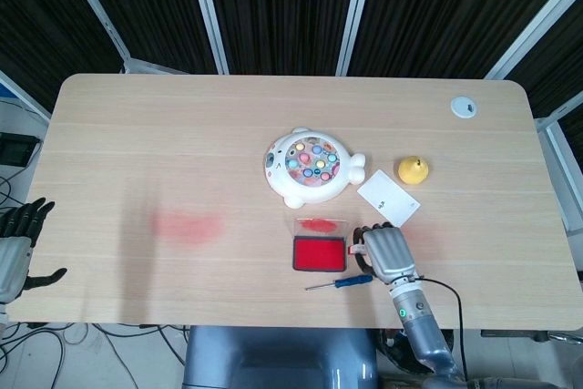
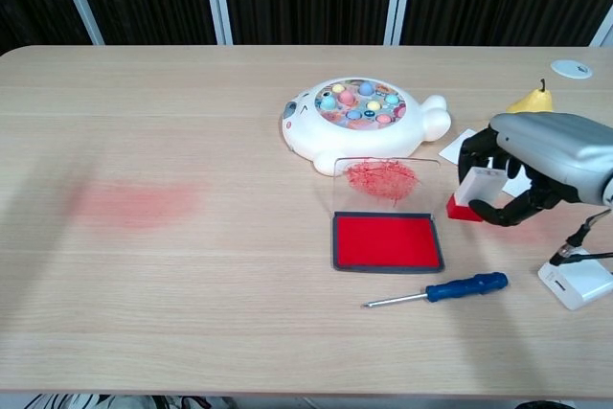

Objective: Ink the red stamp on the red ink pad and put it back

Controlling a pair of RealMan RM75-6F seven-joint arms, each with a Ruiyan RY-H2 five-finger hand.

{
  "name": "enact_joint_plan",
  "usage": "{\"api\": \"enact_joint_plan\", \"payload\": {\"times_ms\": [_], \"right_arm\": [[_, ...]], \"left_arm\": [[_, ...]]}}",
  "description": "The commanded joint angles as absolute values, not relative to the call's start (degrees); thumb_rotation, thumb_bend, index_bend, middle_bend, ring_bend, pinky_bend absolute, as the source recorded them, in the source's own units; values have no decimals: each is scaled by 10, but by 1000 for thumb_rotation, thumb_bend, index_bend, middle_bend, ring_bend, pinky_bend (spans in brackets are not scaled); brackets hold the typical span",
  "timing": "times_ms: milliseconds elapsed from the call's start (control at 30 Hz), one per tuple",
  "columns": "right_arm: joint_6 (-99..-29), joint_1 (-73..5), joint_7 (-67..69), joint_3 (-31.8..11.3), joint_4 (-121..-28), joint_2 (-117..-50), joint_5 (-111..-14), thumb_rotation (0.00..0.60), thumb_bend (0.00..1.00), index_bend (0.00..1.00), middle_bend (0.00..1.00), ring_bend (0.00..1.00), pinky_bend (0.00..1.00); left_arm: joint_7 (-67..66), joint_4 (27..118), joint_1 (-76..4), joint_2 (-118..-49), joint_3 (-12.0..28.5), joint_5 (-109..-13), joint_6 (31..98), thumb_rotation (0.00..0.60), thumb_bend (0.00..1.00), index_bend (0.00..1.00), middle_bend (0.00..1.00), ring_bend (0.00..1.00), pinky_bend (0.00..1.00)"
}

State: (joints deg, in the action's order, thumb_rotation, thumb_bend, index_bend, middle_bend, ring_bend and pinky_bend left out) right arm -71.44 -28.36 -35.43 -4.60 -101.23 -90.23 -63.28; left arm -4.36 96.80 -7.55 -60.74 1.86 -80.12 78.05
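Red stamp (image 2: 466,206) sat in the right hand's (image 2: 522,171) loose-looking grip, liable to slip short of the red ink pad (image 2: 387,241).

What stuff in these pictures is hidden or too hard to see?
- Red stamp: in the head view the right hand covers it; the chest view shows its white top and red base.
- Left hand: cut off by the head view's left edge, absent from the chest view.
- White card: its markings are too small to read.
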Motion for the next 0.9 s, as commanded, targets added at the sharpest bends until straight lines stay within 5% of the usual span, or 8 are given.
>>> {"api": "enact_joint_plan", "payload": {"times_ms": [33, 900], "right_arm": [[-709, -286, -356, -39, -1024, -909, -645, 600, 568, 769, 620, 484, 440], [-686, -305, -340, -65, -913, -1035, -630, 600, 567, 773, 622, 493, 440]], "left_arm": [[-43, 968, -75, -607, 18, -801, 780, 600, 41, 0, 0, 0, 0], [-35, 973, -79, -600, 19, -791, 767, 600, 41, 0, 0, 0, 0]]}}
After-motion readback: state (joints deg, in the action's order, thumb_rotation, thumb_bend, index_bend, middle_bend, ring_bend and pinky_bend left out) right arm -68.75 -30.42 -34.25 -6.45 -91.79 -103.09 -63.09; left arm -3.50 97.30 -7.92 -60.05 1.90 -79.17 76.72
